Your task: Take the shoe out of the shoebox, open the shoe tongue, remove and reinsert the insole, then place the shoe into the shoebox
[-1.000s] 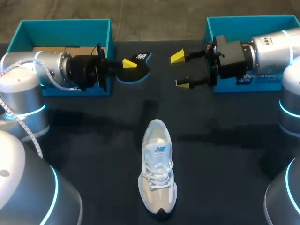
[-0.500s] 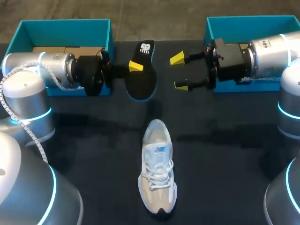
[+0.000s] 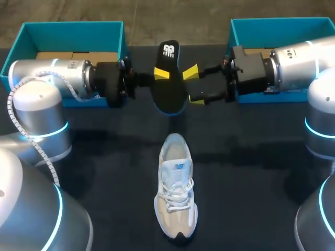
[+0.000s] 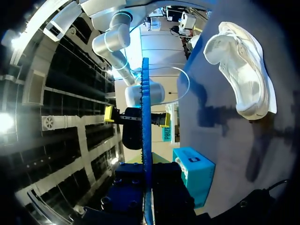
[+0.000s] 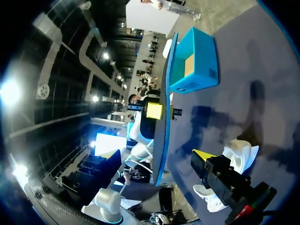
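Observation:
The black insole (image 3: 168, 78) with a blue rim hangs in the air between the two boxes, my left gripper (image 3: 161, 73) shut on its left side. In the left wrist view the insole (image 4: 146, 140) shows edge-on, clamped between my fingers. My right gripper (image 3: 192, 85) stands open right beside the insole's right edge, one yellow tip touching or overlapping it. From the right wrist the insole (image 5: 164, 117) is ahead of my two visible fingers (image 5: 220, 180). The white shoe (image 3: 175, 183) lies on the black table, nearer the front, toe towards me.
An open teal shoebox (image 3: 118, 36) stands at the back left behind my left arm. A second teal box (image 3: 233, 31) stands at the back right behind my right arm. Dark table surface (image 3: 251, 172) lies bare on both sides of the shoe.
My left arm carried the insole rightward and turned it a little. My right gripper moved left, up to the insole's edge. The shoe stayed put.

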